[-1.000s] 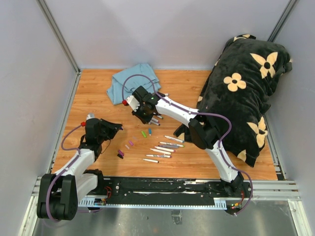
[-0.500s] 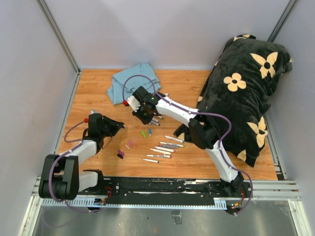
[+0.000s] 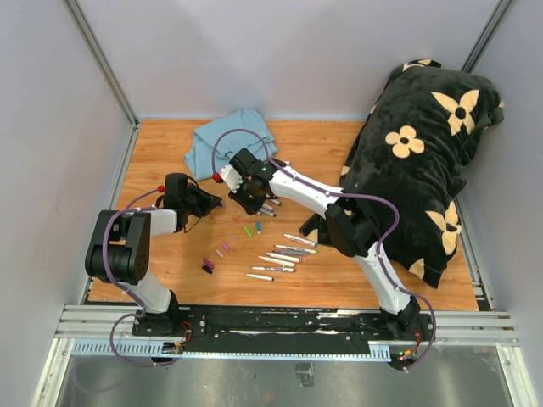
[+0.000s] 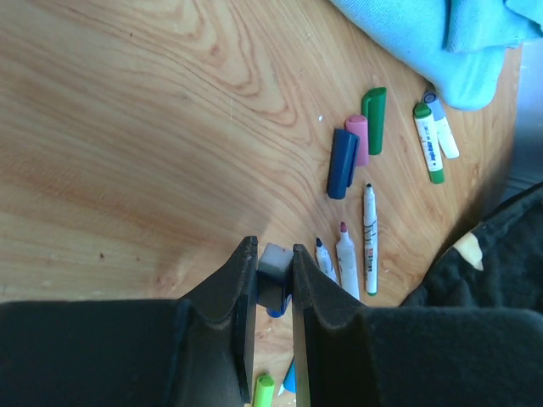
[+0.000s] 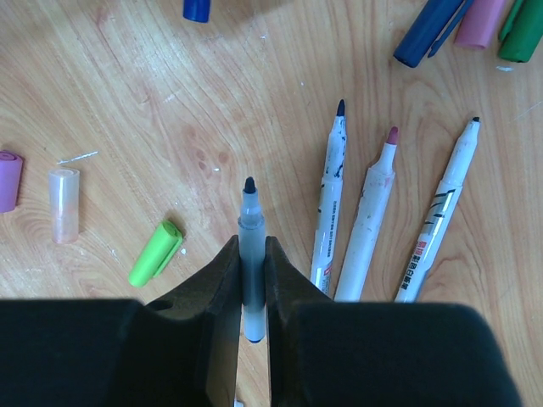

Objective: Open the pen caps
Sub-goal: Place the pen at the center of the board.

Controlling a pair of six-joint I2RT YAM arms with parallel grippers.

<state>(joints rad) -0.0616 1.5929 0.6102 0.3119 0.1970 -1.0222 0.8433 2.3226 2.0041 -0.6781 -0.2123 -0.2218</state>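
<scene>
My left gripper (image 4: 274,251) is shut on a short dark blue pen cap (image 4: 273,270) with a pale end, held just above the wood. In the top view the left gripper (image 3: 209,202) hangs close to the left of my right gripper (image 3: 252,201). The right gripper (image 5: 252,246) is shut on an uncapped marker (image 5: 251,222) with a dark blue tip. Loose caps lie about: light green (image 5: 155,253), pale clear (image 5: 63,204), purple (image 5: 8,181), and a green (image 4: 373,119), pink (image 4: 356,140) and blue (image 4: 342,164) cluster. Three uncapped markers (image 5: 368,229) lie beside the held one.
A crumpled light blue cloth (image 3: 231,140) lies at the back, with two capped markers (image 4: 428,142) at its edge. A big black flowered pillow (image 3: 420,161) fills the right side. More markers (image 3: 280,259) and small caps (image 3: 222,249) lie toward the near edge.
My left arm has swung away from the near left and moved farther back and right, ending close beside the right gripper. The right arm has stayed where it was.
</scene>
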